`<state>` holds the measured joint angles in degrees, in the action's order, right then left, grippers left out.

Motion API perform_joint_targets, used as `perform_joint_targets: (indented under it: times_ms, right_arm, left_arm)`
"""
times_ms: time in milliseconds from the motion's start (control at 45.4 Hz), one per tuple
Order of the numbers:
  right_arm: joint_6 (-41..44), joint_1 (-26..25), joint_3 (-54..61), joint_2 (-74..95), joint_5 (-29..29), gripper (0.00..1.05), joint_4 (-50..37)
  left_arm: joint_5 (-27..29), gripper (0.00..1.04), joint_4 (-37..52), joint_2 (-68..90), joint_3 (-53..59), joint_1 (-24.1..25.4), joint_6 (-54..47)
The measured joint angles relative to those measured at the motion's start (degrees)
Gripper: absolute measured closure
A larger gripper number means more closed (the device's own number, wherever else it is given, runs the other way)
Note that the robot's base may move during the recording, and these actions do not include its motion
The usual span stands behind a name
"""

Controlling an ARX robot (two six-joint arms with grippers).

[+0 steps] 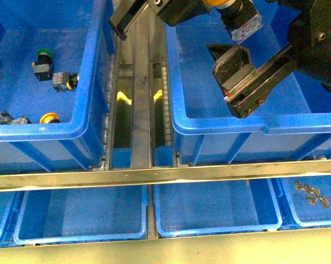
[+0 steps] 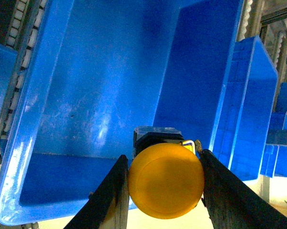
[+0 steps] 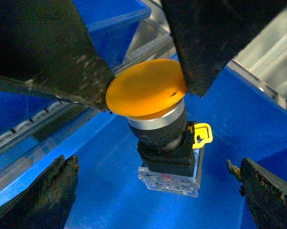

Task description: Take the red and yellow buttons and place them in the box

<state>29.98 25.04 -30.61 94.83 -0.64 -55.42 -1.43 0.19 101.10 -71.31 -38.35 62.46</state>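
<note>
Two crates side by side, track between, trays in front.
The left crate [image 1: 39, 131] holds several loose buttons [image 1: 43, 65] on its floor. The track [image 1: 139, 99] runs between it and the box [image 1: 253, 125] on the right. Over the box, one button [image 2: 166, 183] sits between the fingers of the left gripper [image 2: 165, 200]; the right gripper [image 1: 243, 82] hangs near it. A rail [image 1: 154, 176] crosses in front of both crates. Shallow trays [image 1: 215, 231] lie before it, the rightmost holding small parts [image 1: 313, 193].

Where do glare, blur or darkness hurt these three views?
Front view: glare streak along the metal rail. Left wrist view: a pale sheen inside the box; the yellow button is sharp. Right wrist view: the left gripper's fingers are dark and soft-edged.
</note>
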Motion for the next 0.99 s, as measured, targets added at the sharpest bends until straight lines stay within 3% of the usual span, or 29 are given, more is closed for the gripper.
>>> perform_joint_targets:
  times_ms: [991]
  right_arm:
    - [0.3, -0.5, 5.3, 6.0, -5.9, 0.06, -13.8]
  left_arm:
    - [-2.9, 0.69, -1.0, -1.3, -1.0, 0.4, 1.4]
